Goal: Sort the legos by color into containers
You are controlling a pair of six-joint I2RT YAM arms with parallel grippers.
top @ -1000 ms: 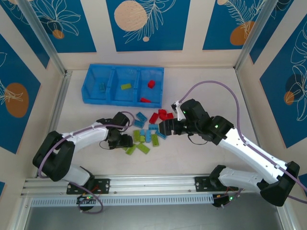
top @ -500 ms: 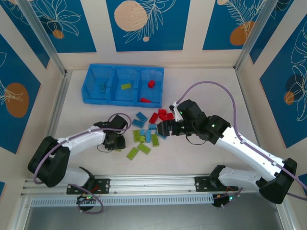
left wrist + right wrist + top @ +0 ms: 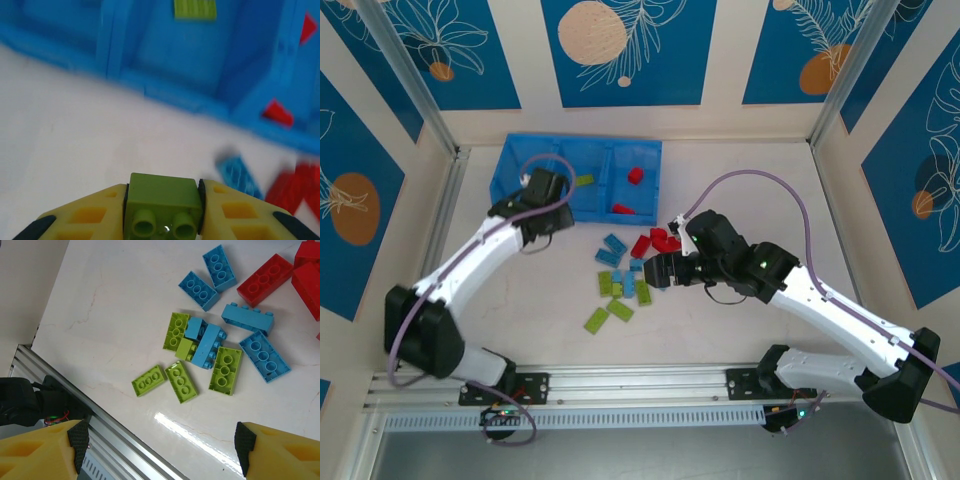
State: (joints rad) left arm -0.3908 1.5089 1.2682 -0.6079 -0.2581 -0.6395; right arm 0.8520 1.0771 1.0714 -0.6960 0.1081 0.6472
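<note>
Left gripper (image 3: 162, 204) is pinching a green brick (image 3: 162, 192) squarely between both fingers, bottom centre of the wrist view, just short of the blue tray (image 3: 165, 95). The middle bin (image 3: 200, 55) holds another green piece (image 3: 195, 9) at top of frame, so that's the target. Clear the near wall, centre over the bin, release low so it doesn't bounce. Right gripper (image 3: 161, 440) is spread wide, empty, above the loose pile (image 3: 210, 347).

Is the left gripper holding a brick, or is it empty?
Holding. In the left wrist view the left gripper is shut on a lime green brick, its studs facing the camera.
</note>
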